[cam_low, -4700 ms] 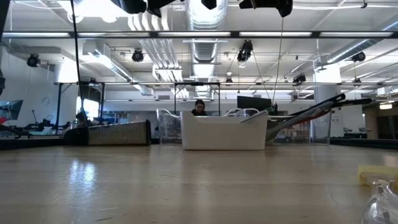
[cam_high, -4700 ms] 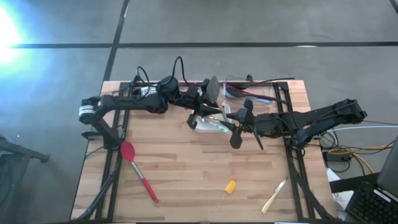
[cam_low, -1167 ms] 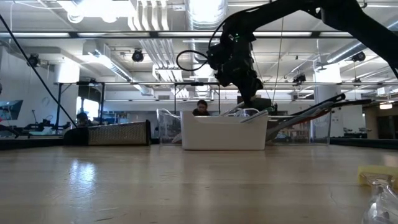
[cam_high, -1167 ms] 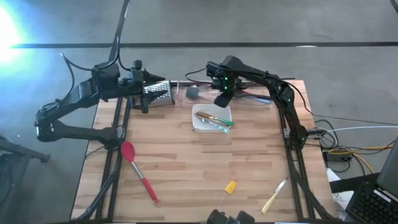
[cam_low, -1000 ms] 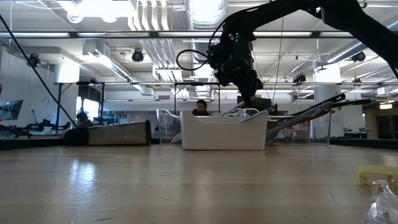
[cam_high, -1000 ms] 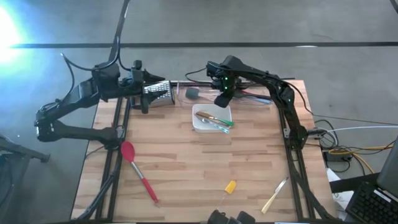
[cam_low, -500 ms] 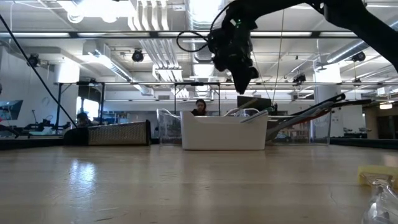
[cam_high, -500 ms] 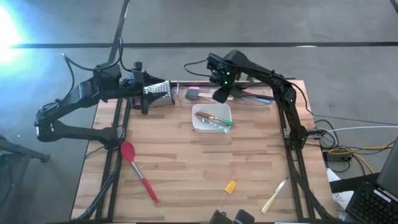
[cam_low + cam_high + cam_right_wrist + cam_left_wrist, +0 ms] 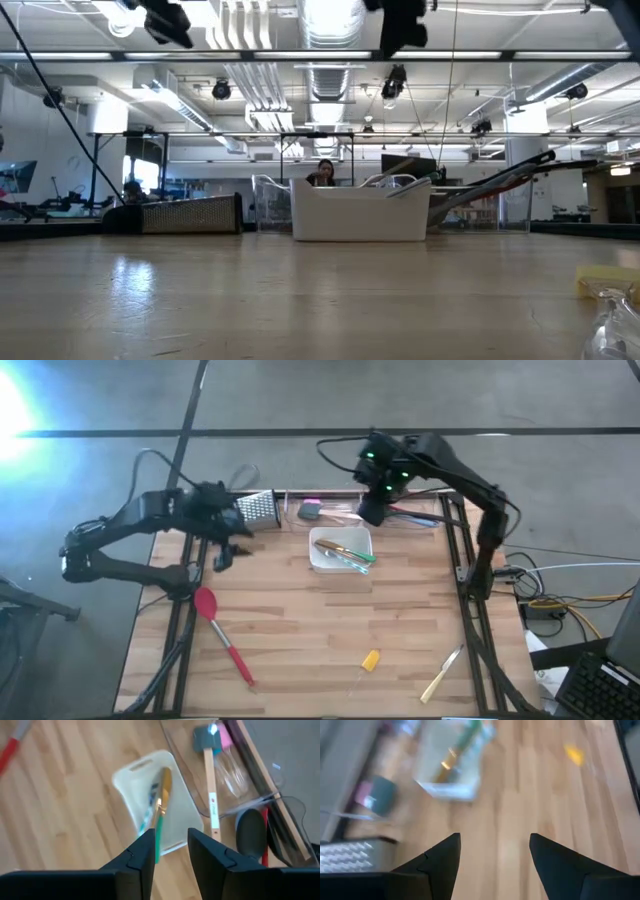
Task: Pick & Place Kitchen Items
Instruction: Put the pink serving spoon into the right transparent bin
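Observation:
My right gripper (image 9: 372, 512) hangs high over the far middle of the table, beside the white tray (image 9: 325, 563); its fingers (image 9: 170, 851) stand a little apart, open, with nothing between them. A gold and green utensil (image 9: 160, 802) lies in the tray. A grey spatula with a wooden handle (image 9: 209, 780) lies flat in a clear bin (image 9: 330, 510) at the far edge. My left gripper (image 9: 222, 552) is open and empty (image 9: 495, 855), raised near the steel grater (image 9: 258, 508). A red spatula (image 9: 222, 630), an orange piece (image 9: 370, 659) and a knife with a pale handle lie on the near half.
A black spoon (image 9: 250, 834) and other long utensils lie in the clear bin at the far right (image 9: 420, 512). The grater stands at the far left. The wooden tabletop (image 9: 300, 610) between the tray and the near items is bare. In the low view both arms show only at the top.
My right gripper has stayed at about the same height and gone a little toward the table's far edge. My left gripper has left the middle of the table, swung toward the grater and come down. The grater and the tray have stayed in place.

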`<state>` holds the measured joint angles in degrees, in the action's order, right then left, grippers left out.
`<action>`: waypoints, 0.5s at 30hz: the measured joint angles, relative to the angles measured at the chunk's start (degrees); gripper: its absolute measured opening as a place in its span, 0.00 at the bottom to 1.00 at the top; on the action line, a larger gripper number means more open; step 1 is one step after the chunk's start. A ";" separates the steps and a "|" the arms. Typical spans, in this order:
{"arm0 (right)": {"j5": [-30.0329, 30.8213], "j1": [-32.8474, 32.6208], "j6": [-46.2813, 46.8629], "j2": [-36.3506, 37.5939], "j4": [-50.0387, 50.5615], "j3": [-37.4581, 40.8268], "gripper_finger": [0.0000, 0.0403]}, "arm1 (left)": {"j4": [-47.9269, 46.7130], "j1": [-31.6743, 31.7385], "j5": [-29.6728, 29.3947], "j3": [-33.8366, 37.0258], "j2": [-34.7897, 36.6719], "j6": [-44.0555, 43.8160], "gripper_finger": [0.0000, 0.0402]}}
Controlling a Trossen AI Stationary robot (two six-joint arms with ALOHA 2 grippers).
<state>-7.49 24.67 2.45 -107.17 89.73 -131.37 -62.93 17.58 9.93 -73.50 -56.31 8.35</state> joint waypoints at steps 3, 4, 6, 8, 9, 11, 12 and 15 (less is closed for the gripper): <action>2.17 -2.34 1.68 4.21 -0.96 0.89 0.25 | -3.14 -4.45 0.09 2.25 -1.51 2.01 0.61; 3.75 -3.25 2.38 5.48 -1.24 1.13 0.25 | -3.20 -6.32 0.07 3.41 -2.06 2.27 0.61; 7.00 -4.69 3.48 8.19 -1.62 1.52 0.24 | -2.77 -10.66 0.07 5.85 -3.31 2.45 0.61; 9.62 -6.05 4.42 10.58 -1.67 1.77 0.23 | -1.79 -15.45 -0.11 8.63 -4.72 2.53 0.61; 10.56 -6.62 4.95 11.74 -1.70 2.05 0.22 | -1.35 -18.29 -0.64 9.97 -5.64 2.42 0.61; 11.90 -7.52 6.09 13.53 -1.73 2.65 0.21 | -0.99 -23.99 -2.93 12.34 -7.65 1.64 0.61; 12.36 -7.74 6.57 14.31 -1.84 3.13 0.21 | -0.97 -26.95 -4.34 13.31 -8.78 1.19 0.61; 12.63 -7.98 7.78 16.46 -2.38 4.55 0.20 | -0.57 -35.53 -7.57 15.85 -12.87 -0.60 0.61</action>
<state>5.13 16.69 10.24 -90.71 87.36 -126.82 -63.50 -17.95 2.36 -57.65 -69.18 7.75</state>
